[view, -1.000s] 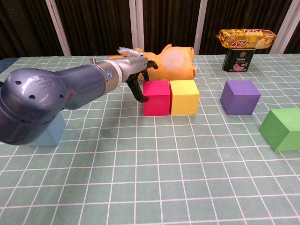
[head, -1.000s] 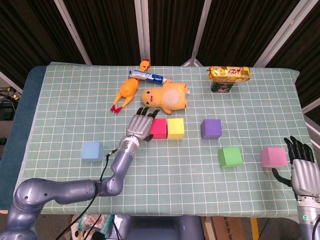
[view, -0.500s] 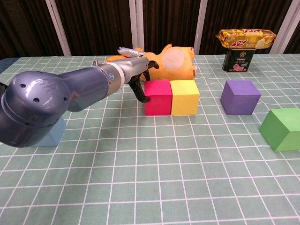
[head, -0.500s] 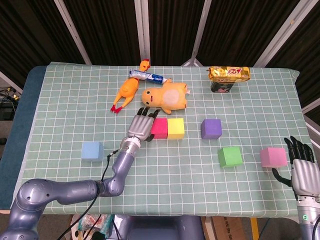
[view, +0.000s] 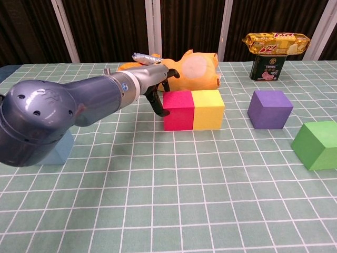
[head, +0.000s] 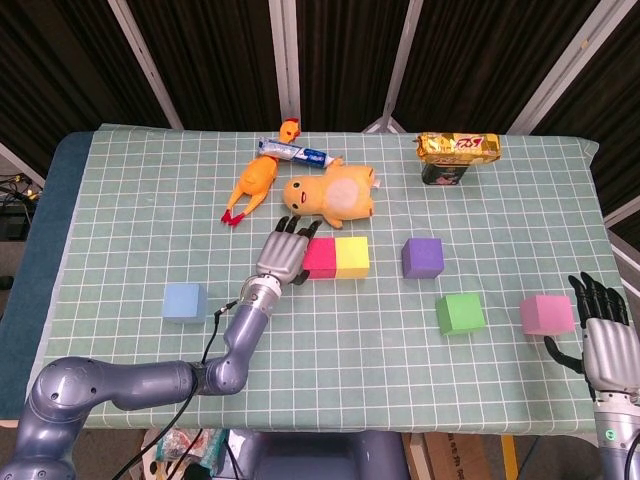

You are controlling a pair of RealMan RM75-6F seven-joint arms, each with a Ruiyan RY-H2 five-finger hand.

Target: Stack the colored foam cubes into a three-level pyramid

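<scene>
My left hand (head: 283, 252) lies low on the table with its fingers stretched out, pressing against the left side of the magenta cube (head: 320, 258). That cube sits flush against the yellow cube (head: 351, 256). In the chest view the left hand (view: 156, 87) touches the magenta cube (view: 178, 109) beside the yellow cube (view: 208, 109). A purple cube (head: 422, 257) stands to their right, a green cube (head: 460, 313) nearer the front. A pink cube (head: 546, 314) rests just left of my right hand (head: 603, 335), which holds nothing. A light blue cube (head: 185, 302) sits alone at the left.
Behind the cubes lie a yellow plush duck (head: 335, 197), a rubber chicken (head: 255, 185) and a toothpaste tube (head: 295, 152). A gold snack pack (head: 458, 147) rests on a dark can (head: 443, 172) at the back right. My left forearm (view: 79, 103) crosses the left foreground.
My left hand has shifted slightly right, pushing the magenta cube until it touches the yellow cube. The right hand has stayed still.
</scene>
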